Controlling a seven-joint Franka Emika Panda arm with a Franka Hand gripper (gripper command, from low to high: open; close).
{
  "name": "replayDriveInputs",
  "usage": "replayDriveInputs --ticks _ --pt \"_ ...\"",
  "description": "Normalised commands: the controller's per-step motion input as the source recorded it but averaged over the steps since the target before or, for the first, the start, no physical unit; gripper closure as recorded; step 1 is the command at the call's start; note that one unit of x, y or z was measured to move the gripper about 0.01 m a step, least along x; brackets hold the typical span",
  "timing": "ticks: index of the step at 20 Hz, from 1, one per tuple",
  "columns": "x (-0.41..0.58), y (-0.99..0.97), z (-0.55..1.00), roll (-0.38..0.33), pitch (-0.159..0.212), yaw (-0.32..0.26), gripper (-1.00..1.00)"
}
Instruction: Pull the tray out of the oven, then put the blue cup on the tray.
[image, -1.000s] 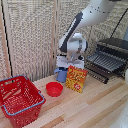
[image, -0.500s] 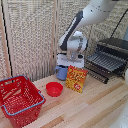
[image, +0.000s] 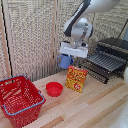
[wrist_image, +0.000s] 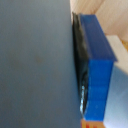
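The blue cup (image: 64, 62) hangs in the air above the wooden table, behind the orange box, and my gripper (image: 68, 56) is shut on its rim from above. In the wrist view a blue-grey surface of the cup (wrist_image: 35, 60) fills most of the picture, and one blue finger shows clearly on the right. The oven (image: 114, 46) stands at the exterior view's right with its door down. The tray (image: 104, 61), a dark wire rack, sticks out of it over the door. The cup is to the left of the tray and apart from it.
An orange box (image: 76, 78) stands upright on the table just below the cup. A shallow red bowl (image: 54, 89) lies left of the box. A red basket (image: 20, 100) sits at the front left. A wicker screen closes the back.
The gripper has risen with the blue cup, which now hangs higher above the table than a second ago. The tray, box, bowl and basket have not moved.
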Motion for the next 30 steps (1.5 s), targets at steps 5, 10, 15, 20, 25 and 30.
replayDriveInputs --ticks 5,10,15,20,25,30 --pt "0.249 -0.52 0.79 -0.004 0.127 -0.185 1.00" --pt "0.135 -0.61 0.41 -0.155 0.151 -0.115 1.00" --pt "0.000 -0.60 0.08 -0.288 0.111 -0.036 1.00" --pt "-0.046 -0.61 0.00 -0.354 0.076 0.000 1.00" --pt "-0.088 -0.60 0.01 -0.299 0.153 -0.024 1.00" --pt "-0.174 -0.55 0.14 -0.226 0.220 -0.066 1.00"
